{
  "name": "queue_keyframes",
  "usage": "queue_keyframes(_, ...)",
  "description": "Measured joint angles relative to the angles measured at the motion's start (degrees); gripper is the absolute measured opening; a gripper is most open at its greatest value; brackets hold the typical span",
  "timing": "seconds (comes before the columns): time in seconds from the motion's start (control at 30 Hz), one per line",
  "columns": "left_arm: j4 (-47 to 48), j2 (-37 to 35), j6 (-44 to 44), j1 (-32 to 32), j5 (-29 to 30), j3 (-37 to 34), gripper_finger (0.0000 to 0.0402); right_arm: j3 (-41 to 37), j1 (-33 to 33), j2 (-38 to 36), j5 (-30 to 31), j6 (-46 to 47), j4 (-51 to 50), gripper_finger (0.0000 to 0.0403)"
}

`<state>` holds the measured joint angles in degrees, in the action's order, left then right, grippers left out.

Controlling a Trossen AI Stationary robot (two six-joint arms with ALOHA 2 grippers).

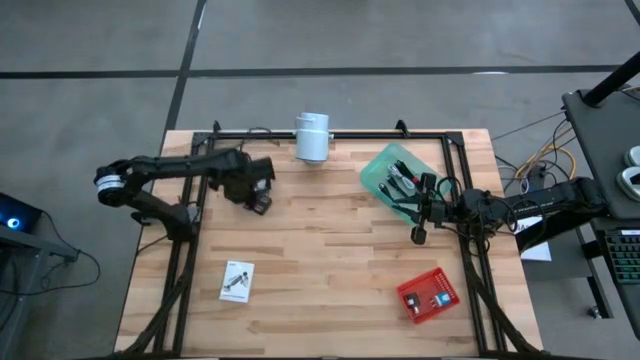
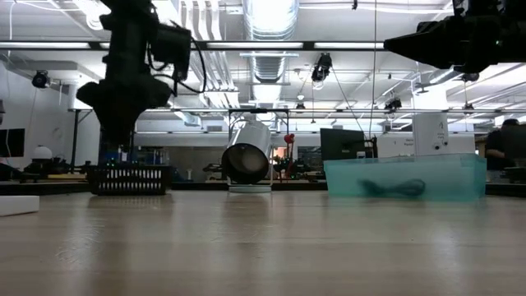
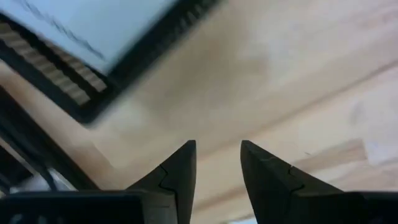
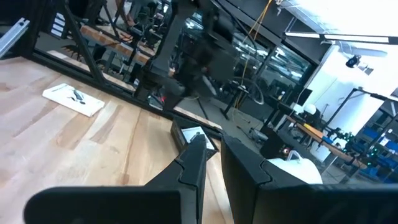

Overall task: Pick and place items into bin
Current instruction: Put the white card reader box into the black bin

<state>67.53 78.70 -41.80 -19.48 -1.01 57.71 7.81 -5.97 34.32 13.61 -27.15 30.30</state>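
My left gripper (image 1: 260,203) hangs over the far-left part of the table, open by a narrow gap and empty (image 3: 217,152). Below it sits a small black basket (image 2: 130,178) holding a white packet (image 4: 194,133). My right gripper (image 1: 417,236) hovers just near of the green bin (image 1: 385,165), its fingers a narrow gap apart, holding nothing (image 4: 212,142). Black cords (image 1: 405,185) lie inside the bin (image 2: 403,177). Another white flat packet with a dark print (image 1: 237,280) lies flat on the near-left wood.
A red basket (image 1: 412,303) with a small black item and a small blue-and-white item in it stands at the near right. A white cylinder (image 1: 312,137) sits at the far edge on the black frame rail. Bare wood lies across the table's middle.
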Motion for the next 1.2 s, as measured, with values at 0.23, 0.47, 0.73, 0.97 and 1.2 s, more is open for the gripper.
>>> queue_keyframes(0.23,0.1,0.0,-20.9,14.2,-0.7,0.3,0.0109,0.0,0.0,0.0,0.0,6.2,-0.4,0.0038)
queue_keyframes(0.47,-1.5,0.6,-41.2,27.8,-1.0,0.3,0.0109,0.0,0.0,0.0,-0.7,12.8,-2.2,0.0038)
queue_keyframes(0.73,-10.8,7.9,-55.4,41.8,-1.1,2.2,0.0109,0.0,0.0,0.0,-0.7,12.2,-3.8,0.0038)
queue_keyframes(0.97,-11.2,17.3,-59.9,47.4,-5.2,7.5,0.0109,0.0,0.0,0.0,-0.7,10.6,-3.5,0.0038)
queue_keyframes(1.2,-10.8,22.1,-60.0,48.9,-6.3,9.7,0.0109,0.0,0.0,0.0,-0.7,10.4,-3.4,0.0038)
